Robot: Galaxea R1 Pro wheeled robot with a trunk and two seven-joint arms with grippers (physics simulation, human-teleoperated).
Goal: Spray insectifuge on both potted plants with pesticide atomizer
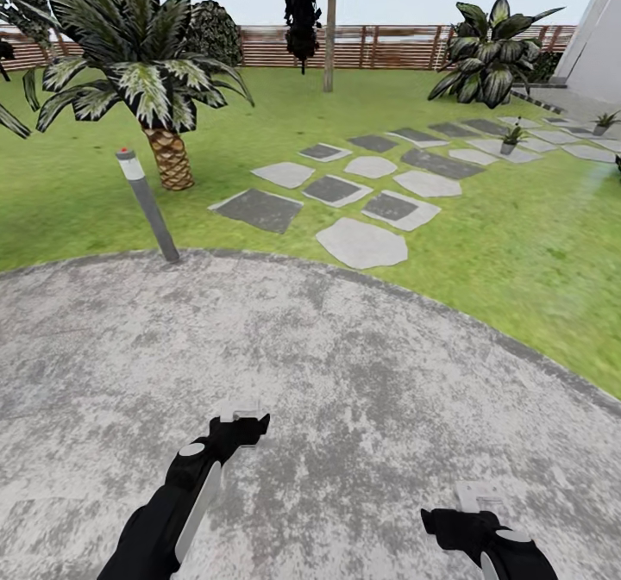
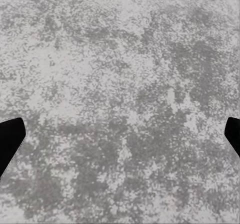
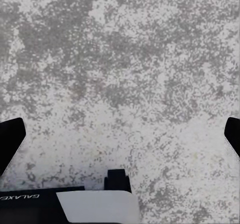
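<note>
Head view: approach step, your black left gripper (image 1: 239, 414) and right gripper (image 1: 470, 504) spread empty over mottled grey paving (image 1: 345, 373); next, drive toward two small olive-leaved potted plants (image 1: 513, 139) and find the atomizer.

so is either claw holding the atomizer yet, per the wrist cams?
No. Both wrist views show the left claw and right claw spread wide with nothing but grey paving between the fingers.

Mottled grey paving (image 2: 120, 84) is seen across the left wrist view, speckled pale and dark, with darker blotches gathered toward one upper corner and through the middle. The left hand (image 2: 120, 139) is held spread wide: two black fingertips (image 2: 9, 139) are seen at opposite edges of the picture, well apart, with bare paving between them. Nothing is gripped between the fingertips.
</note>
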